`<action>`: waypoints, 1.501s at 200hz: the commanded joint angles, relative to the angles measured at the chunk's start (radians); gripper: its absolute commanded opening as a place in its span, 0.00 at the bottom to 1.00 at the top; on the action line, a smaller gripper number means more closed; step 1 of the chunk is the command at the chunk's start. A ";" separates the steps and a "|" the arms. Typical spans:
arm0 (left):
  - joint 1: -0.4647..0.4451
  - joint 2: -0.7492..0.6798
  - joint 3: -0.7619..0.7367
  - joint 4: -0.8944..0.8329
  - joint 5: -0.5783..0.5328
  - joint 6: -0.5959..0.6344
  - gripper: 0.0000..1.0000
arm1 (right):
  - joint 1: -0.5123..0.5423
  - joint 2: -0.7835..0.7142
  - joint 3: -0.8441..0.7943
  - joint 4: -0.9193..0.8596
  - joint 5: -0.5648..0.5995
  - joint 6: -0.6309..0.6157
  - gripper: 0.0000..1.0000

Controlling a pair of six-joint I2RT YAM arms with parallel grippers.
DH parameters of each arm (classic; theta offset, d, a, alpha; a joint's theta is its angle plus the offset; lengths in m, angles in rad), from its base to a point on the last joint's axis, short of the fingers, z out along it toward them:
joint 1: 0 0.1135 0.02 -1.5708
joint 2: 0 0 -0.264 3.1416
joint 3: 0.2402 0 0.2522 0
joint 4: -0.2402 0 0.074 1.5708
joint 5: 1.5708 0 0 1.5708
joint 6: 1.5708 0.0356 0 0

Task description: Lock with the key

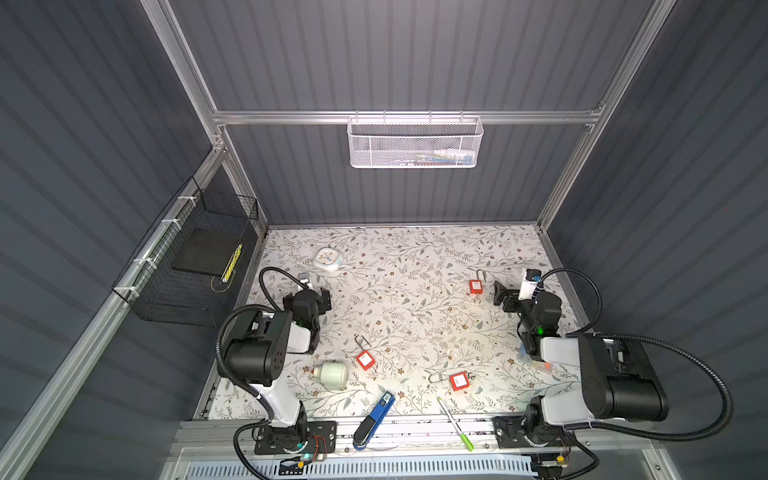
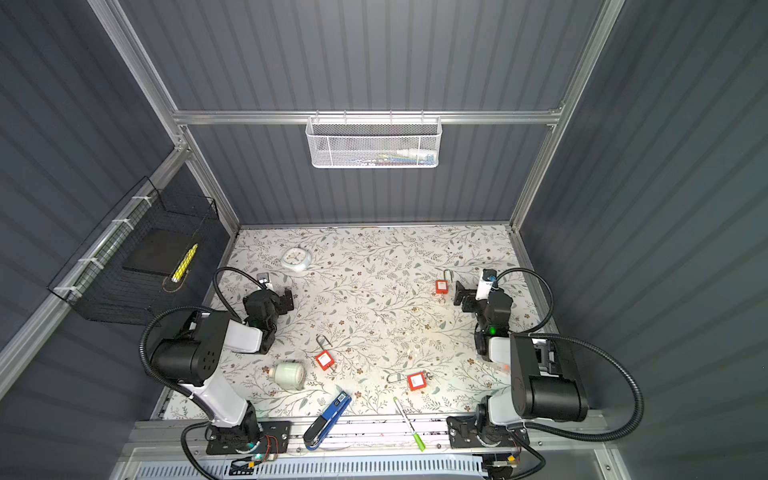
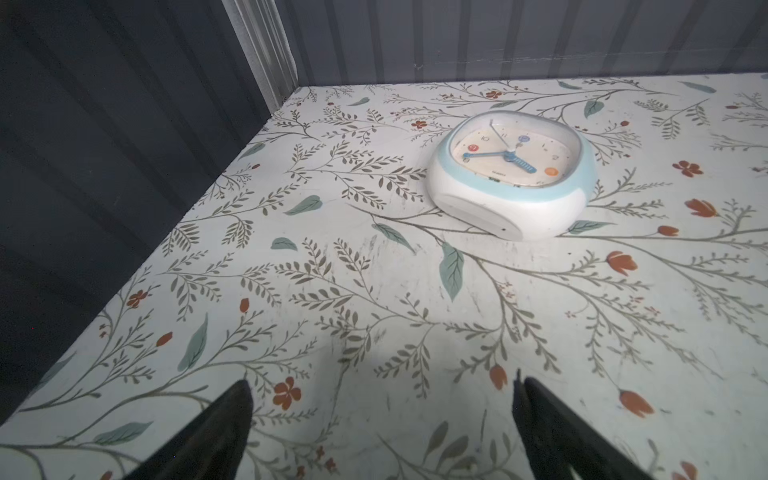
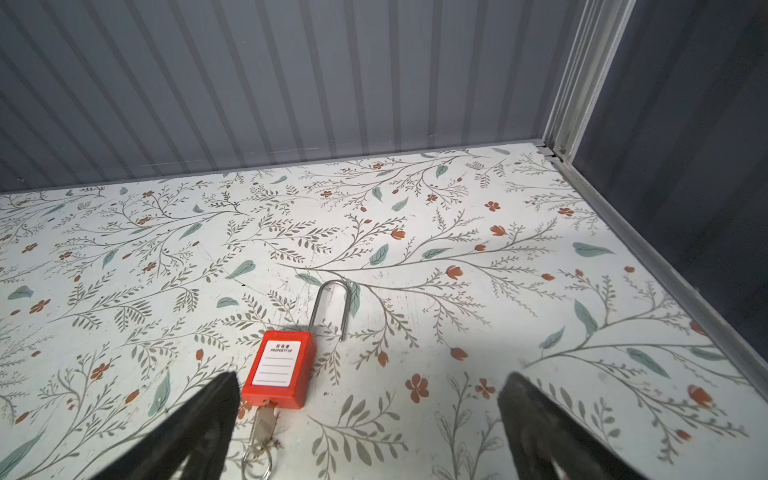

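starting out, by our reading: neither arm has hold of anything. the right gripper (image 4: 372, 386) hangs low over the table (image 4: 540, 257), jaws spread wide and empty. the red padlock (image 4: 282, 370) lies flat just beside one of its fingers (image 4: 208, 415), off to the side of the gap rather than inside it. the shackle (image 4: 332, 307) is open: one leg sits in the body, the free leg ends on the table beside it. the key (image 4: 264, 424) sticks out of the body's other end and carries a key ring (image 4: 255, 461). the left gripper (image 3: 382, 382) is likewise wide open and holds nothing. it faces a clock (image 3: 511, 174), well apart from that lock.

we judge the next move calls for shifting the right gripper sideways to centre on the body. then the shackle must be lined up over its hole and pressed home while the body is pinned, and the key turned.

a second padlock (image 1: 365, 360) and a third padlock (image 1: 459, 380) lie nearer the arm bases in a top view. whether their shackles are latched is too small to tell. the key ring is cut off at the wrist view's edge, the key's blade is hidden inside the body, and we cannot tell which way it is turned.
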 commanded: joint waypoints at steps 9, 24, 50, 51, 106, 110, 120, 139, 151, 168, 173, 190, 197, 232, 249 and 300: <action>0.005 -0.012 -0.001 0.008 0.007 -0.014 1.00 | -0.003 0.001 0.001 0.004 -0.004 -0.005 0.99; 0.005 -0.013 -0.001 0.008 0.007 -0.014 1.00 | -0.003 0.000 0.002 0.004 -0.003 -0.005 0.99; 0.005 -0.012 -0.001 0.008 0.008 -0.014 1.00 | -0.003 0.001 0.001 0.004 -0.004 -0.006 0.99; 0.005 -0.012 -0.001 0.008 0.008 -0.014 1.00 | -0.003 0.001 0.001 0.004 -0.004 -0.005 0.99; 0.005 -0.012 -0.001 0.007 0.008 -0.014 1.00 | -0.003 0.001 0.001 0.004 -0.003 -0.005 0.99; 0.005 -0.012 -0.001 0.007 0.007 -0.014 1.00 | -0.003 0.000 0.002 0.004 -0.003 -0.005 0.99; 0.005 -0.012 0.000 0.007 0.008 -0.014 1.00 | -0.004 0.001 0.002 0.004 -0.003 -0.006 0.99; 0.005 -0.011 0.000 0.005 0.008 -0.014 1.00 | -0.003 0.001 0.002 0.004 -0.003 -0.005 0.99; 0.004 -0.012 0.001 0.005 0.008 -0.014 1.00 | -0.002 0.001 0.002 0.004 -0.003 -0.005 0.99; 0.005 -0.012 -0.001 0.006 0.008 -0.014 1.00 | -0.003 0.001 0.003 0.003 -0.003 -0.005 0.99; 0.005 -0.013 -0.001 0.007 0.008 -0.014 1.00 | -0.002 0.001 0.003 0.002 -0.003 -0.005 0.99; 0.005 -0.015 -0.004 0.017 0.005 -0.011 1.00 | -0.003 0.000 0.003 0.002 -0.003 -0.005 0.99; 0.005 -0.029 0.001 0.002 -0.016 -0.018 1.00 | -0.002 0.001 0.003 0.003 -0.004 -0.005 0.99; 0.000 -0.136 0.071 -0.216 -0.065 -0.034 1.00 | -0.004 -0.003 -0.002 0.008 -0.003 -0.005 0.99; 0.000 -0.223 0.143 -0.400 -0.091 -0.052 1.00 | 0.000 -0.054 -0.019 0.003 -0.006 -0.012 0.99; 0.000 -0.370 0.425 -1.079 0.011 -0.141 1.00 | 0.209 -0.409 0.116 -0.588 0.191 0.011 0.99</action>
